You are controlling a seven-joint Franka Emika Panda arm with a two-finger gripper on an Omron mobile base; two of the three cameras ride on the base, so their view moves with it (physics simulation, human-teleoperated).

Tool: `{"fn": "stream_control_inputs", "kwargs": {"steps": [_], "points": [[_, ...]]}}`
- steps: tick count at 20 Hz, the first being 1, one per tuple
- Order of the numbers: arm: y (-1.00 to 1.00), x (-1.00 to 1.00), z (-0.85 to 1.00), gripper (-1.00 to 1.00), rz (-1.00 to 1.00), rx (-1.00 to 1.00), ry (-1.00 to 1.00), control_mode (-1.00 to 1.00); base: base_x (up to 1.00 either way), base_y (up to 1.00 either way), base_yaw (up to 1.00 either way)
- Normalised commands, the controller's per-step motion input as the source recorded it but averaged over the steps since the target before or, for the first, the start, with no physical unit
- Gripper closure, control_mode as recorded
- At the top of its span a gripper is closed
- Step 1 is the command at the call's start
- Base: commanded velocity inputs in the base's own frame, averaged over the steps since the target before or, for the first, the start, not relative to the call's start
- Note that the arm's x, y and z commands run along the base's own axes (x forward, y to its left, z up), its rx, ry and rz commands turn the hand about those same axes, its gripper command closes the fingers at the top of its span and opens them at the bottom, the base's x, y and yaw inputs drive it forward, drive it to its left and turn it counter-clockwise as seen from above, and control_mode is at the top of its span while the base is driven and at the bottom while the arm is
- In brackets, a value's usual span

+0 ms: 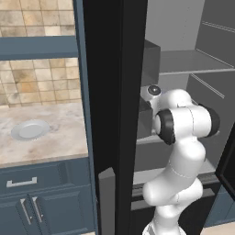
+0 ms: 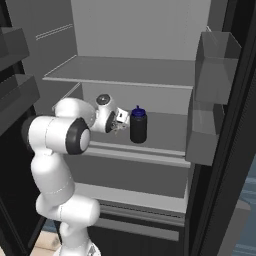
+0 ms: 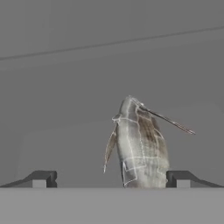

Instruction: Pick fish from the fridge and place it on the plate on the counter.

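Note:
The fridge [image 2: 140, 30] stands open, and my arm reaches onto its middle grey shelf [image 2: 165, 131]. In the hand view the fish [image 3: 140, 144], silver-grey with brown stripes and thin fins, lies on that shelf between my two dark fingertips [image 3: 41, 179], closer to the right one. My gripper [image 3: 111, 179] is open and spread wide around the fish, with the jaws not pressing on it. From the right base view the gripper [image 2: 120, 123] sits just left of a dark bottle. The pale round plate [image 1: 30, 129] rests bare on the beige counter [image 1: 59, 137], left of the fridge.
A dark bottle with a blue cap [image 2: 138, 126] stands upright on the same shelf, right beside my hand. The black fridge frame [image 1: 110, 92] separates the shelves from the counter. Grey door bins [image 2: 212, 65] hang at the right. Another shelf [image 2: 125, 70] lies above.

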Motion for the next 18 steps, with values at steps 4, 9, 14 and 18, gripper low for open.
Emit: {"fn": "stream_control_inputs", "kwargs": {"steps": [4, 9, 14, 18], "points": [[-0.19, 0.26, -0.19, -1.0, 0.0, 0.0, 0.0, -1.0, 0.0, 0.0, 0.0], [-0.14, 0.22, -0.24, -1.0, 0.0, 0.0, 0.0, -1.0, 0.0, 0.0, 0.0], [-0.04, 0.23, -0.24, -1.0, 0.0, 0.0, 0.0, -1.0, 0.0, 0.0, 0.0], [0.0, 0.25, -0.22, -1.0, 0.0, 0.0, 0.0, -1.0, 0.0, 0.0, 0.0]]}}
